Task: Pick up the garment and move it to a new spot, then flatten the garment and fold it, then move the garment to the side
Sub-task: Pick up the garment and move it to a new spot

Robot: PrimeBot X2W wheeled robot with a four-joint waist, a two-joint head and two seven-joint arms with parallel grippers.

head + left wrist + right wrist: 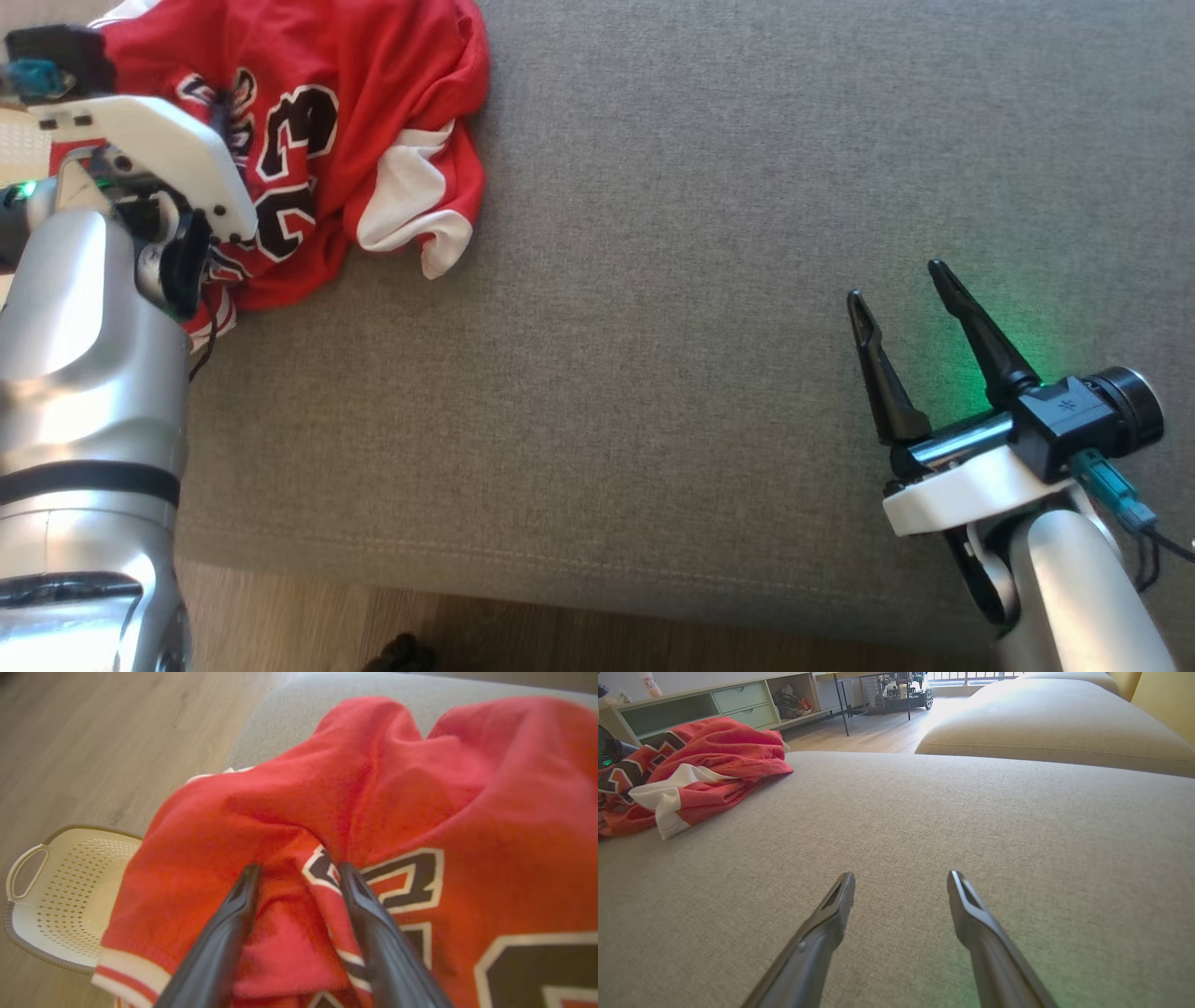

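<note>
Nearest, at six o'clock in the head view, a strip of pale wooden floor (560, 635). Just beyond, a broad grey woven-fabric cushion (653, 327), bare across the middle and right. At four o'clock, the right gripper (894, 285), two long dark fingers spread apart, holding nothing, hovering low over the cushion beside a green glow (962, 392).

Well apart from it, at ten o'clock, the task's crumpled red mesh jersey (392, 75) with white trim and black-and-white numerals, heaped at the cushion's far left corner, one white-edged hem trailing toward the centre. Over the heap, the left arm's silver forearm (84, 355) and white wrist housing (168, 149).

In the left wrist view, the left gripper (296, 877) with fingers parted, tips pressed into the cloth, a raised ridge of red fabric between them, not yet pinched. Past the jersey at eight o'clock in that view, a cream perforated plastic basket (70, 886) on the floor. Farthest, at eleven o'clock in the right wrist view, a pale green drawer cabinet (738, 700).

Judged step: taking hold for the first lift. To do it well: close fully on the ridge, gathering more than one layer if possible. Lift straight up before travelling, to avoid dragging a hem. Carry toward the bare middle, leaving room on all sides for flattening. Keep the right gripper clear, ready for a second corner.
</note>
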